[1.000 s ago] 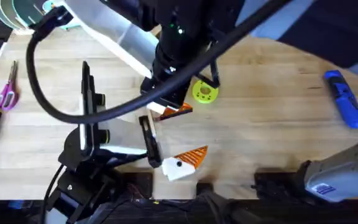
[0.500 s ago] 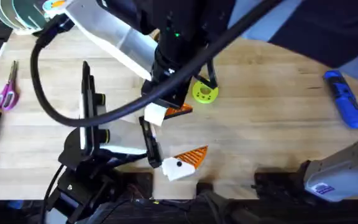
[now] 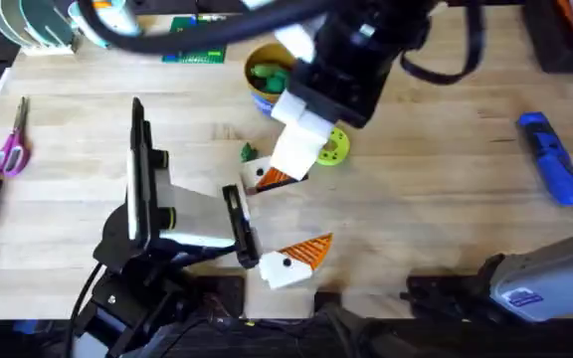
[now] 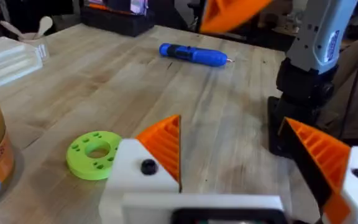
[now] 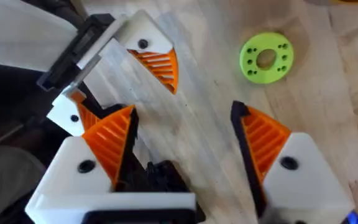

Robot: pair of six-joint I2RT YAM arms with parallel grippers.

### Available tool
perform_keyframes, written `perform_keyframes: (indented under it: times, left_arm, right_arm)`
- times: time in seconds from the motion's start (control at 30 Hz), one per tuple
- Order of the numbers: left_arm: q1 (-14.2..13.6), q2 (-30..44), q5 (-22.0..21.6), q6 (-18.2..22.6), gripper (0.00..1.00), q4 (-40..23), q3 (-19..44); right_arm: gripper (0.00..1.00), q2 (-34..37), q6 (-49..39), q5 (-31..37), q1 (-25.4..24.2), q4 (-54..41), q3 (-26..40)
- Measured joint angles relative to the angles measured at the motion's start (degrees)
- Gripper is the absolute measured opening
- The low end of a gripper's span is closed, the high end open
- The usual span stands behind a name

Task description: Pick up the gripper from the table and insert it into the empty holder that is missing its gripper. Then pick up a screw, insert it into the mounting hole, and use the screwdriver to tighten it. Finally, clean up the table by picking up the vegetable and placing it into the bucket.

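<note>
Arm withdrawn, bucket uncovered.

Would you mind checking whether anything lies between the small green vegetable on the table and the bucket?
Nothing visible does. The vegetable lies on the table on the side of the bucket nearer the arms' bases, with bare wood between them. The lime-green disc sits off to one side.

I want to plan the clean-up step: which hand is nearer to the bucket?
Left. The left hand hovers just on the robot's side of the bucket; the right hand is farther from it.
</note>
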Motion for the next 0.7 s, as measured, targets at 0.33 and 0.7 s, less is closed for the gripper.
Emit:
perform_keyframes:
  times: [0.33, 0.7]
  left_arm:
    - [0.0, 0.0, 0.0, 0.0, 0.974, 0.0, 0.0]
    - [0.0, 0.0, -0.2, 0.3, 0.013, 0.0, 0.0]
  right_arm:
    - [0.895, -11.1, -5.4, 0.0, -4.6, -0.9, 1.0]
    - [0.895, -12.5, -7.4, 0.1, -4.7, -0.9, 1.0]
